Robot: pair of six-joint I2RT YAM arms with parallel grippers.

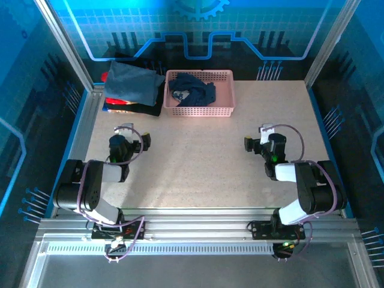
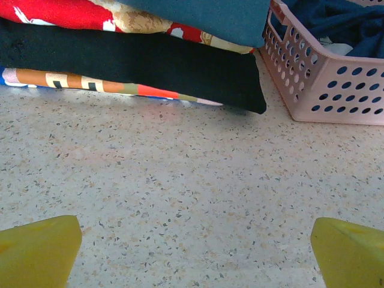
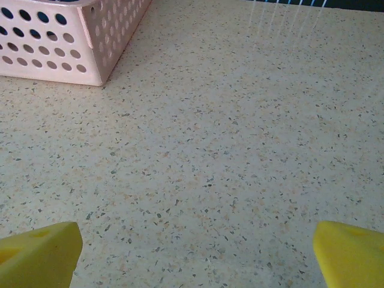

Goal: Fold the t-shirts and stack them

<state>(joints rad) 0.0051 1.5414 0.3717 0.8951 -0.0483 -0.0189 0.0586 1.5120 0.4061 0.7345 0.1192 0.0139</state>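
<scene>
Worktop (image 1: 204,162): speckled beige surface; the middle and near areas carry no cloth.
Pink lattice basket (image 1: 199,111): stands at the far edge, at the centre, long side running left to right.
Navy t-shirt (image 1: 192,90): lies crumpled inside the basket, unfolded. No clear heading can be told; the bundle spreads along the basket's long side.
Folded stack (image 1: 133,96): sits at the far-left corner of the worktop, just beside the basket's left end.
Slate-blue t-shirt (image 1: 132,81): top of the stack, folded flat. Its long axis runs roughly left to right, its right end reaching toward the basket.
Red t-shirt (image 2: 60,12): directly beneath the slate-blue one, with a pale printed pattern showing at its near edge.
Black t-shirt (image 2: 150,63): under the red one. Its near fold line runs left to right and its right corner points toward the basket without touching it.
Patterned layer (image 2: 90,83): orange, white and pink cloth at the bottom of the stack; garment type cannot be told.
Left pincer (image 2: 192,255): jaws wide apart, holding nothing, low over bare worktop, facing the stack.
Right pincer (image 3: 195,255): jaws wide apart, holding nothing, over bare worktop on the right, well apart from the basket.
</scene>
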